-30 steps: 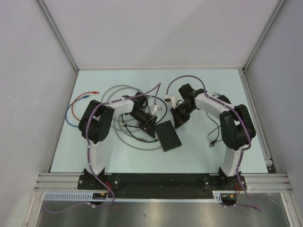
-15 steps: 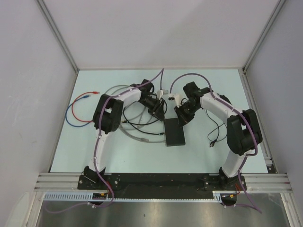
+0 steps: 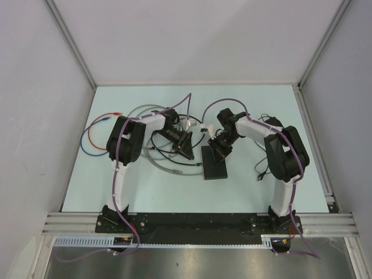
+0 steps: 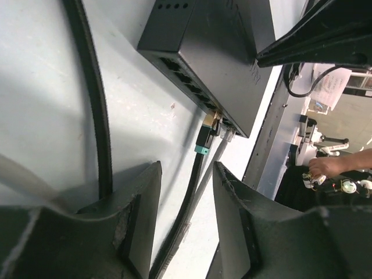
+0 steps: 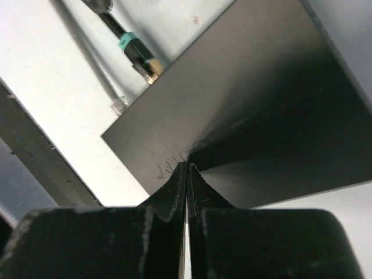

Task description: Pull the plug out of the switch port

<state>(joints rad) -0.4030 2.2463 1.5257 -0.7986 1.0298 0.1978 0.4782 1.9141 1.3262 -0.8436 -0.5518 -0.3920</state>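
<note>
Switch (image 3: 214,163) flat on the table (image 3: 116,192), teal-collared plug (image 4: 204,136) at a socket on its narrow edge. Left gripper (image 4: 186,192) spread apart, facing the plug. Right gripper (image 5: 186,180) closed together, tips touching the switch's top.

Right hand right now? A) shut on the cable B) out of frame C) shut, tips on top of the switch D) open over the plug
C: the right wrist view shows the right hand with fingers closed together, tips on the flat top of the switch, apart from the plug.
</note>
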